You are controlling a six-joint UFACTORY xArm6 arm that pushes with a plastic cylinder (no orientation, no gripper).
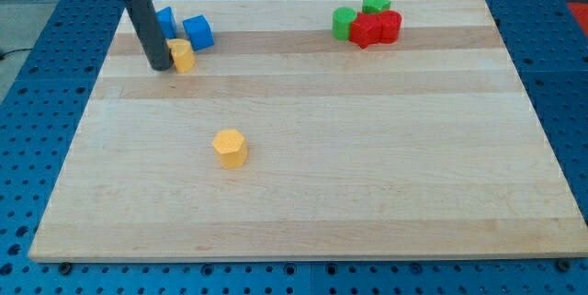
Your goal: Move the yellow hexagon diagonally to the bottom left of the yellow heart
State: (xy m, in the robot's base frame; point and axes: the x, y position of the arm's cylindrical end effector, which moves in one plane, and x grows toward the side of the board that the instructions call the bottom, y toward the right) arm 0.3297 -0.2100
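Observation:
The yellow hexagon (230, 147) lies on the wooden board (367, 166), left of the middle, alone. The yellow heart (183, 55) sits near the view's top left, just below two blue blocks. My tip (160, 65) rests on the board right against the heart's left side, and the dark rod hides part of it. The tip is far above and to the left of the hexagon.
A blue cube (197, 31) and a second blue block (165, 21), partly behind the rod, stand above the heart. At the view's top right, a green round block (344, 23), a green star (375, 3) and two red blocks (376, 28) cluster together.

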